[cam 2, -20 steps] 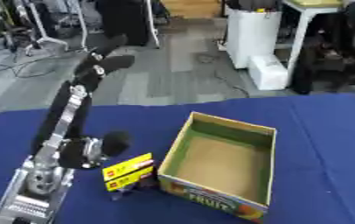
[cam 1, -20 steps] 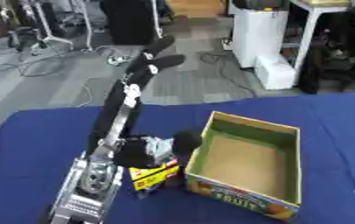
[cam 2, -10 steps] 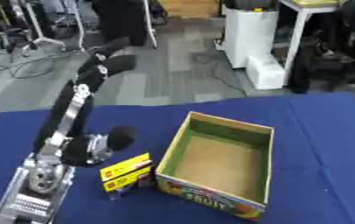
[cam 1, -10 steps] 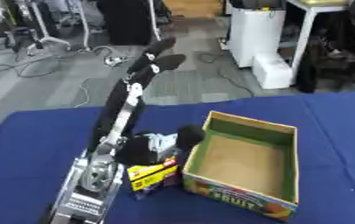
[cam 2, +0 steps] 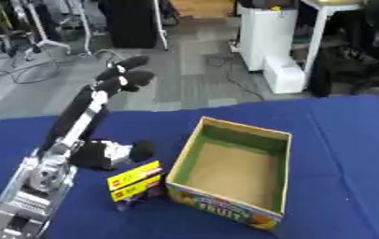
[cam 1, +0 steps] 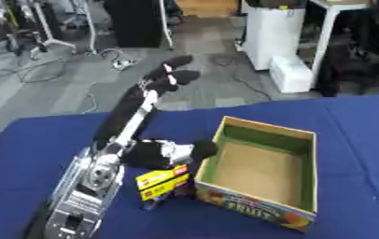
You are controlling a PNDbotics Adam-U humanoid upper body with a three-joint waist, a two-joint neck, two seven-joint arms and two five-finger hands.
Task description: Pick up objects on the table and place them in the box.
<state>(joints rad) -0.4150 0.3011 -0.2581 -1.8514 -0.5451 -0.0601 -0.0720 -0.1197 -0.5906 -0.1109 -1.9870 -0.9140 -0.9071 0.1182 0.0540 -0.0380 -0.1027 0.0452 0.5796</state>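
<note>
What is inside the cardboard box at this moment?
The cardboard box shows only its bare brown floor and green inner walls. The near wall hides a strip of floor behind it. The yellow packet is still outside, at the left hand.

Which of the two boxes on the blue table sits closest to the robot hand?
The small yellow box, closed and just below the left robot hand; the larger cardboard box is open-topped, empty, and farther right.

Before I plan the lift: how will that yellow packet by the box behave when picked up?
The yellow packet looks like a flat printed carton, so probably stiff and light. It seems propped on edge beside the box, so a nudge may tip it.
</note>
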